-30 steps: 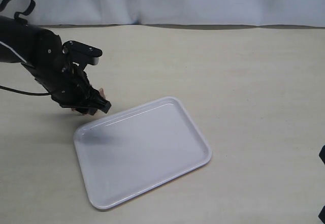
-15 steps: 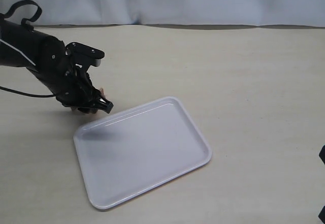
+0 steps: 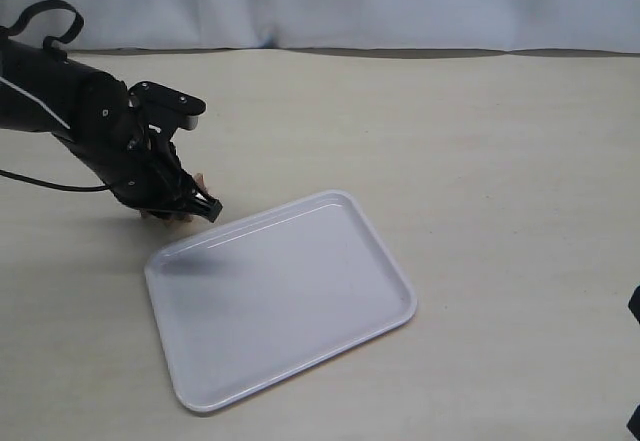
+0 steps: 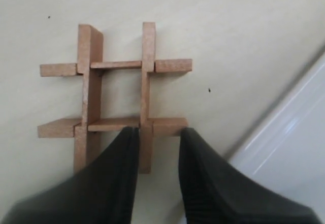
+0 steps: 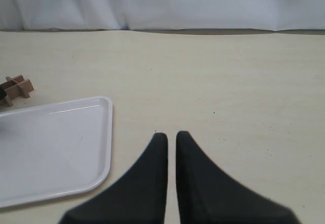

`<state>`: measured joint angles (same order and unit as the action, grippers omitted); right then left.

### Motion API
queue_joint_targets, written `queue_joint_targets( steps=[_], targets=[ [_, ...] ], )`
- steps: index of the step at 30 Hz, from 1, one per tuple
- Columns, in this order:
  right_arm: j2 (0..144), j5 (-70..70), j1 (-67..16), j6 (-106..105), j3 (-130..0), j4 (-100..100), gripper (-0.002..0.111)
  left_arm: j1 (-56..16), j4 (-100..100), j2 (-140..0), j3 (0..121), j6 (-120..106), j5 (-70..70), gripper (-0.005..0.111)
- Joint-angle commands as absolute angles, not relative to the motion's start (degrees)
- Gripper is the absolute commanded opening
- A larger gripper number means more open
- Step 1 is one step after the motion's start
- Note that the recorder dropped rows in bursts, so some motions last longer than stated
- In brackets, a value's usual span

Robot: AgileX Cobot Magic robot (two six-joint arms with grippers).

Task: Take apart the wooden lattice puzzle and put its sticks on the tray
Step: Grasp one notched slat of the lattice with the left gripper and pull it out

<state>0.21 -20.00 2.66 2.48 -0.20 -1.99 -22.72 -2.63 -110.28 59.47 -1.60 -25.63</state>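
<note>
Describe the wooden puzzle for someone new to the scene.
Find the white tray on the table. Off its far-left corner, under the left gripper, lies the wooden puzzle. Only brown thing there: four crossed sticks forming a hash.

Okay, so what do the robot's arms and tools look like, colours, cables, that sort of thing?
The left arm is bulky matte black, with a grey-topped block, a looped black strap and a thin black cable. The left tool and right tool have black tapered fingers.
</note>
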Motion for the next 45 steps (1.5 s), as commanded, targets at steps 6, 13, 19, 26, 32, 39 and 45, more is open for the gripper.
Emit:
queue_joint_targets(
  steps=[6,13,19,26,32,39,45],
  targets=[
    [0.0,-19.8,2.5,2.2,0.0,-2.1,0.006,-22.6,-4.4,-110.4,59.5,2.1,-26.8,0.027],
    [0.0,-19.8,2.5,2.2,0.0,-2.1,0.006,-22.6,-10.0,-110.4,59.5,7.3,-26.9,0.027],
    [0.0,-19.8,2.5,2.2,0.0,-2.1,0.006,-22.6,-9.9,-110.4,59.5,7.3,-26.5,0.027],
    [0.0,-19.8,2.5,2.2,0.0,-2.1,0.006,-22.6,-9.9,-113.8,59.5,7.6,-26.2,0.027],
    [0.0,-19.8,2.5,2.2,0.0,-2.1,0.006,-22.6,-10.4,-113.8,59.5,7.6,-25.3,0.014],
    [0.0,-19.8,2.5,2.2,0.0,-2.1,0.006,-22.6,-10.8,-112.7,59.5,7.6,-24.9,0.000],
    [0.0,-19.8,2.5,2.2,0.0,-2.1,0.006,-22.6,-10.8,-109.6,59.5,7.6,-26.2,0.000]
  ],
)
